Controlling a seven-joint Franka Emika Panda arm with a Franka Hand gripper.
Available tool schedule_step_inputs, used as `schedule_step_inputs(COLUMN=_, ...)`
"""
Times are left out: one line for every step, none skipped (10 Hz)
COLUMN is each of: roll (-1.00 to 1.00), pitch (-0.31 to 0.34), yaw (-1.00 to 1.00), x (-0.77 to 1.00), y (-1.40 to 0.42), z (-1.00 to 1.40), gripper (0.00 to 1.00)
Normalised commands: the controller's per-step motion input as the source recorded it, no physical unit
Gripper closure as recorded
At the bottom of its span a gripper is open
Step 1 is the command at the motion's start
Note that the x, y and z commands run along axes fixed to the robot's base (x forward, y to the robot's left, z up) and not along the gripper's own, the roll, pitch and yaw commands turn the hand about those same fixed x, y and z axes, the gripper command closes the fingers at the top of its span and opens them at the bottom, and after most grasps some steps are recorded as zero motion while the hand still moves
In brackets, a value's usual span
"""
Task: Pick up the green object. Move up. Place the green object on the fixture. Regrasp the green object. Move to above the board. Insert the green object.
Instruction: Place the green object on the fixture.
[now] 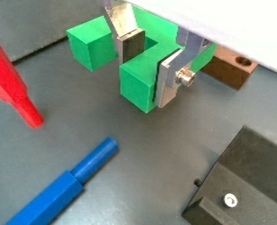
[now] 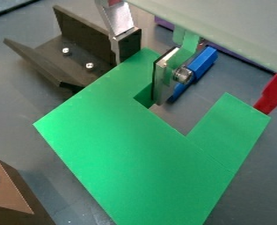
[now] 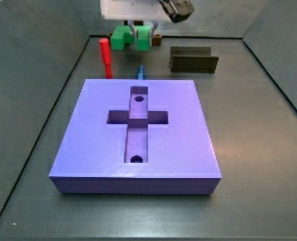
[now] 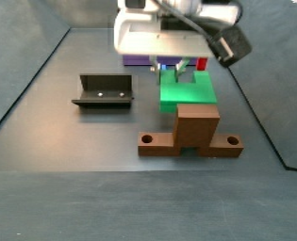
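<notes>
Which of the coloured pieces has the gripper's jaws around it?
The green object: the gripper straddles one arm. The red peg and blue piece lie apart, untouched.

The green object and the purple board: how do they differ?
The green object is small, bright green and U-shaped with a square notch; the board is a large purple slab with a cross-shaped recess and two round holes. The gripper straddles one arm of the green object; the board lies untouched. Both look like blocky plastic.
</notes>
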Motion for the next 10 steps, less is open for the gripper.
schedule_step_inputs(roll=-0.03, pitch=0.000, yaw=0.00, x=0.00, y=0.00, z=0.00, gripper=1.00)
schedule_step_inputs(roll=-0.14, pitch=0.000, yaw=0.00, x=0.00, y=0.00, z=0.08, gripper=1.00)
schedule_step_inputs(roll=-0.32, pitch=0.000, yaw=-0.13, x=0.36, y=-0.02, z=0.30, gripper=1.00)
schedule_step_inputs(roll=-0.40, pitch=0.140, yaw=-0.24, x=0.68, y=-0.04, z=0.33, gripper=1.00)
schedule_step_inputs(roll=-0.49, pitch=0.131, yaw=-0.26, x=0.73, y=-0.07, z=0.38, gripper=1.00)
schedule_step_inputs(roll=-0.48, pitch=0.100, yaw=-0.24, x=0.73, y=-0.10, z=0.34, gripper=1.00)
schedule_step_inputs(roll=-0.46, pitch=0.134, yaw=-0.20, x=0.77, y=-0.15, z=0.33, gripper=1.00)
schedule_step_inputs(roll=-0.51, pitch=0.091, yaw=-0.17, x=0.77, y=-0.22, z=0.37, gripper=1.00)
schedule_step_inputs(roll=-0.65, pitch=0.020, yaw=-0.15, x=0.76, y=-0.19, z=0.42, gripper=1.00)
schedule_step_inputs(roll=-0.63, pitch=0.014, yaw=-0.12, x=0.81, y=-0.19, z=0.36, gripper=1.00)
